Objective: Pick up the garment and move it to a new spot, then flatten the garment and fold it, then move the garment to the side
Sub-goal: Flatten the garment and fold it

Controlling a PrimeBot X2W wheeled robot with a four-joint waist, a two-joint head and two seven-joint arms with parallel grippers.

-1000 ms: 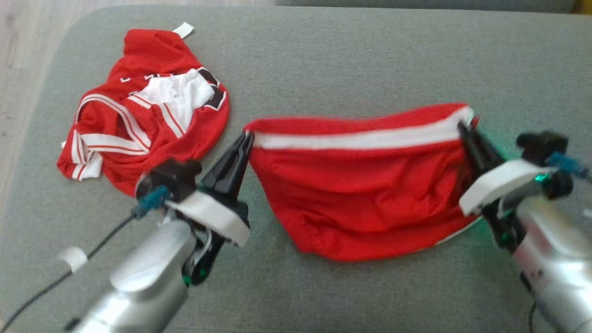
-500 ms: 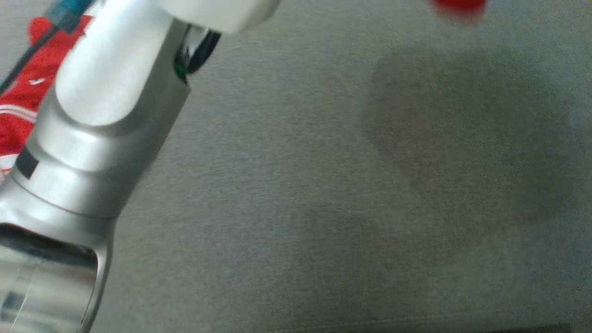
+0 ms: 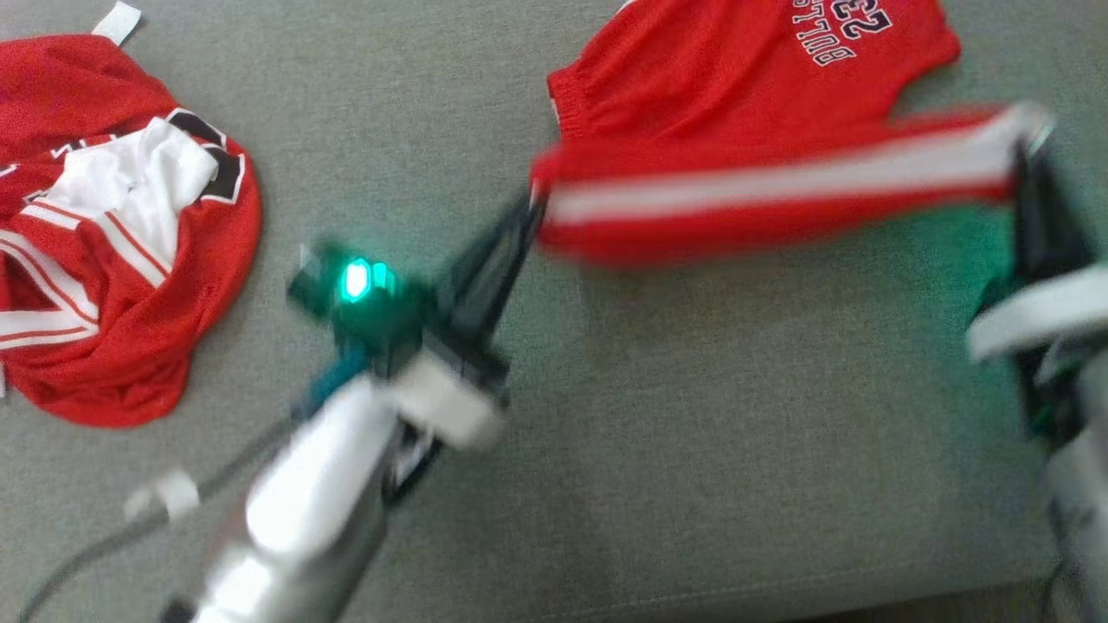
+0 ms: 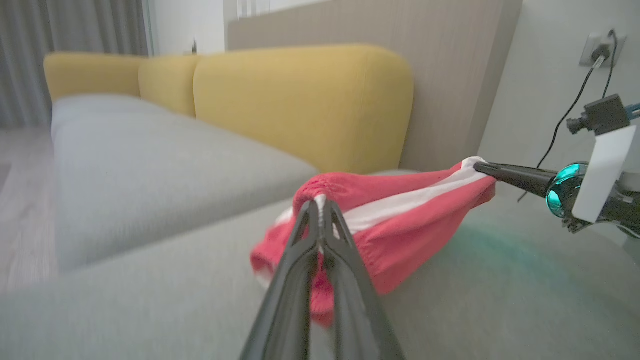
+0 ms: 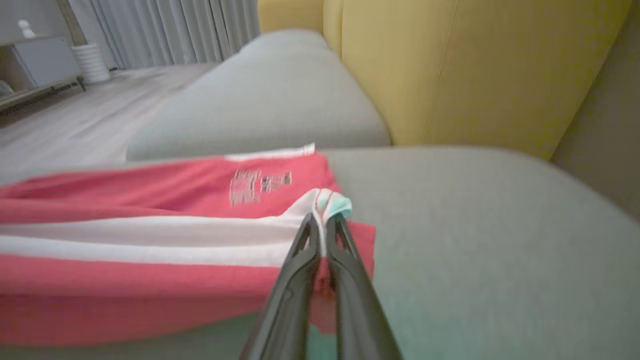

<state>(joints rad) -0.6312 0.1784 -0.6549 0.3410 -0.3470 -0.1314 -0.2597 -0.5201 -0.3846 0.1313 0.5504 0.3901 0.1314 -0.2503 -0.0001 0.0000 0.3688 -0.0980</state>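
Nearest, the left end effector (image 3: 526, 212) and right end effector (image 3: 1026, 164) are each pressed together on a corner of the garment (image 3: 762, 173), thin red shorts. They stretch its white-striped edge taut above the grey woven sofa cushion (image 3: 692, 433). Its far half lies flat, lettering showing. This looks like flattening; folding and moving it aside remain. A crumpled mesh jersey (image 3: 130, 260) lies left.

You have soft, even daylight and only faint shadows on the cushion (image 3: 692, 407). Your head view is smeared by motion blur: the garment (image 3: 762, 186) streaks, and the left gripper (image 3: 530, 208) and right gripper (image 3: 1026, 156) lose their outlines. A green lamp (image 3: 357, 279) glares, tinting nearby cushion. Wrist views soften toward their edges.
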